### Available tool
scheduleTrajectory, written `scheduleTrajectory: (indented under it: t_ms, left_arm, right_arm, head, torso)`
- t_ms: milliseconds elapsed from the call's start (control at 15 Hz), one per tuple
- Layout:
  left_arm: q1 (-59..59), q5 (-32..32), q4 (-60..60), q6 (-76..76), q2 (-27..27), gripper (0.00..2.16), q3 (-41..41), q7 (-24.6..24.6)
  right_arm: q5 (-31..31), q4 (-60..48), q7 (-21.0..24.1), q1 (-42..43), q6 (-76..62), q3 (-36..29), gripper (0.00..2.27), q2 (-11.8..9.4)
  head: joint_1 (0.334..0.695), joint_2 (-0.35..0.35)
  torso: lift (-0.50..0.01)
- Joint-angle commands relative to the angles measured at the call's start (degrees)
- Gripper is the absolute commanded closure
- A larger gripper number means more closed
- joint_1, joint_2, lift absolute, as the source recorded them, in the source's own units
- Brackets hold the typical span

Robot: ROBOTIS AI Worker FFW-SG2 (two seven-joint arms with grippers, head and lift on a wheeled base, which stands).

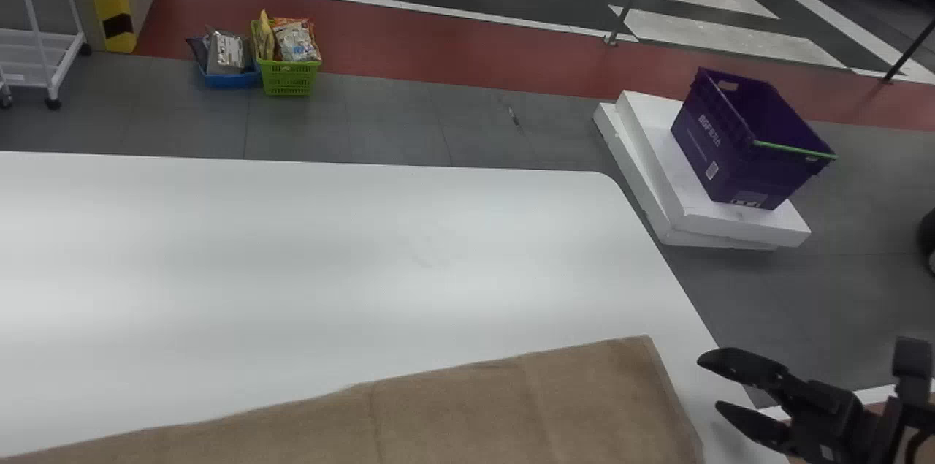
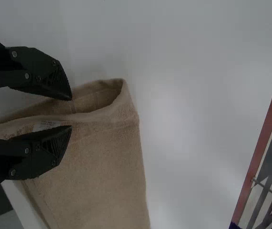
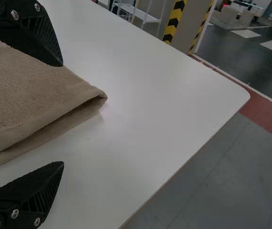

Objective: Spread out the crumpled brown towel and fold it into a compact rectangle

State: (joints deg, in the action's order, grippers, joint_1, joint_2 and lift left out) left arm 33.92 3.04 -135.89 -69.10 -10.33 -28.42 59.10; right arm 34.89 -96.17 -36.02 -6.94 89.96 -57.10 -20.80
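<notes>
Towel [image 1: 445,420] lies folded on the table [image 1: 292,252], long axis roughly L–R. R gripper [image 1: 708,383], fingers apart, is just past its R end, so towel's to its L; L gripper [image 2: 71,112], also spread, is nearer the L end; contact unclear. Crate [image 1: 719,146] sits off the table, prob. no obstacle.

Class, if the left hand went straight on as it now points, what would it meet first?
Probably the brown towel, whose loosely folded end lies ahead of the left hand, though the depth is unclear.
</notes>
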Motion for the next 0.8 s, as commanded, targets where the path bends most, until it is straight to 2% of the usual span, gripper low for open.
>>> scheduleTrajectory:
  t_ms: [0, 267, 400, 533, 733]
  left_arm:
    - [0.0, 0.83, 0.28, 0.05, -0.04, 0.68, 0.38, -0.38]
    - [0.18, 1.44, 0.28, 0.05, -0.04, 0.68, 0.55, -0.74]
    - [0.35, 1.79, 0.19, 0.05, -0.13, 0.42, 1.17, -1.18]
    - [0.44, 1.97, 0.19, 0.05, -0.13, 0.32, 1.26, -1.44]
    - [0.44, 2.15, 0.28, 0.23, -0.13, 0.32, 1.35, -1.7]
  right_arm:
    - [0.0, 0.01, -0.01, 0.0, 0.12, -0.03, 0.07, -0.03]
    - [0.0, 0.01, -0.1, 0.09, 0.12, -0.03, 0.07, -0.03]
    - [0.09, 0.01, -0.1, 0.17, 0.12, -0.03, 0.07, -0.03]
    - [0.35, 0.01, -0.1, 0.09, 0.12, -0.03, 0.07, -0.12]
    - [0.27, 0.01, -0.1, 0.26, 0.12, -0.03, 0.07, -0.2]
  head:
    - [0.695, -0.35]
    - [0.695, -0.346]
    - [0.695, -0.344]
    - [0.695, -0.345]
    - [0.695, -0.344]
  torso:
    - [-0.127]
    - [-0.127]
    - [-0.127]
    - [-0.127]
    - [-0.127]
